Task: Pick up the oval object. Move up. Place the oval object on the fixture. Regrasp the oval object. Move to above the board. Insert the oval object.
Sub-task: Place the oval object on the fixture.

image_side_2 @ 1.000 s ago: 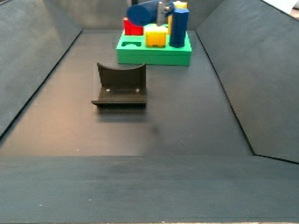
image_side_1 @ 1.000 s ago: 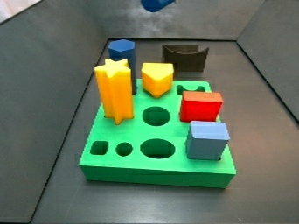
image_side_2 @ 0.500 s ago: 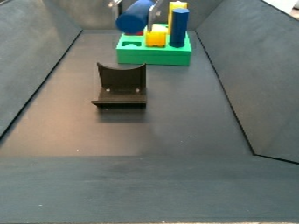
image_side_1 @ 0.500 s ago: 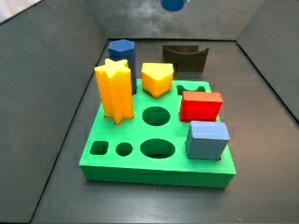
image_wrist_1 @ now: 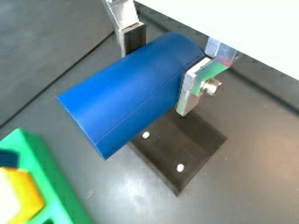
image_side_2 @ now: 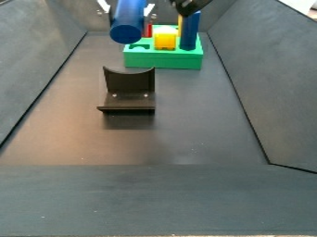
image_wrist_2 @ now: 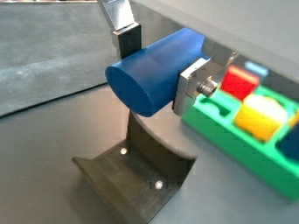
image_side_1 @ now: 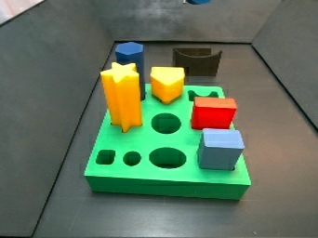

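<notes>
The oval object [image_wrist_1: 122, 101] is a dark blue smooth-sided peg lying sideways between the fingers of my gripper [image_wrist_1: 163, 59], which is shut on it. Its flat oval end [image_wrist_2: 146, 74] faces the camera in a wrist view. It hangs high in the air [image_side_2: 126, 20], and only its lower tip [image_side_1: 199, 2] shows at the picture's edge in a side view. The dark fixture [image_wrist_2: 135, 171] [image_side_2: 126, 90] lies on the floor below the peg in both wrist views and stands apart from the board. The green board [image_side_1: 168, 184] sits beside it.
On the board stand an orange star peg [image_side_1: 121, 93], a yellow peg [image_side_1: 166, 84], a red cube [image_side_1: 214, 112], a grey-blue cube [image_side_1: 220, 147] and a blue hexagonal peg [image_side_1: 129, 54]. Several holes in the board are open. Sloping dark walls enclose the floor.
The gripper has carried the oval object sideways, away from above the board and toward the spot over the fixture. The fixture and board have not moved.
</notes>
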Motion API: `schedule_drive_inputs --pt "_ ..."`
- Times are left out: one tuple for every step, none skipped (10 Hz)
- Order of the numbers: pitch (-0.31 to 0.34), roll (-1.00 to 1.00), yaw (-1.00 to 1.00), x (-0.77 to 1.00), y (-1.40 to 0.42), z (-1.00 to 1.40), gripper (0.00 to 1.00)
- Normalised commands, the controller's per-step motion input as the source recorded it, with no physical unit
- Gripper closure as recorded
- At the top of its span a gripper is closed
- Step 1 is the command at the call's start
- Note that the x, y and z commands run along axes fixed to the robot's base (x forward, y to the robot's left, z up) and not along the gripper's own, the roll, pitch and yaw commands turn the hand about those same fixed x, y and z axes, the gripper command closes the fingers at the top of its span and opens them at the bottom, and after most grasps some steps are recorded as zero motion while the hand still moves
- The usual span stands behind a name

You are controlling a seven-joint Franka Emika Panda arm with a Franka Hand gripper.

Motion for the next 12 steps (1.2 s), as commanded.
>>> schedule_drive_inputs --pt "0.37 -0.69 0.04 0.11 0.06 -0.01 1.0" --pt "0.309 -0.52 -0.04 0.07 0.05 0.0 1.0" --pt "0.249 -0.35 -0.09 0.07 0.05 0.0 1.0" --pt "0.2 -0.24 -0.12 0.07 0.03 0.0 1.0" --pt "0.014 -1.0 -0.15 0.1 0.06 -1.0 1.0" --pt "-0.005 -1.0 -0.16 0.1 0.07 -1.0 1.0" --pt "0.0 -1.0 -0.16 0.11 0.07 -1.0 1.0" --pt "0.025 -1.0 -0.15 0.13 0.08 -1.0 1.0" --pt "0.03 -1.0 -0.15 0.13 0.08 -1.0 1.0" --pt "0.024 -0.99 -0.16 0.14 0.09 -1.0 1.0" --pt "0.011 -0.76 -0.14 0.15 0.1 -1.0 1.0" --pt "0.008 -0.59 -0.12 0.16 0.1 -1.0 1.0"
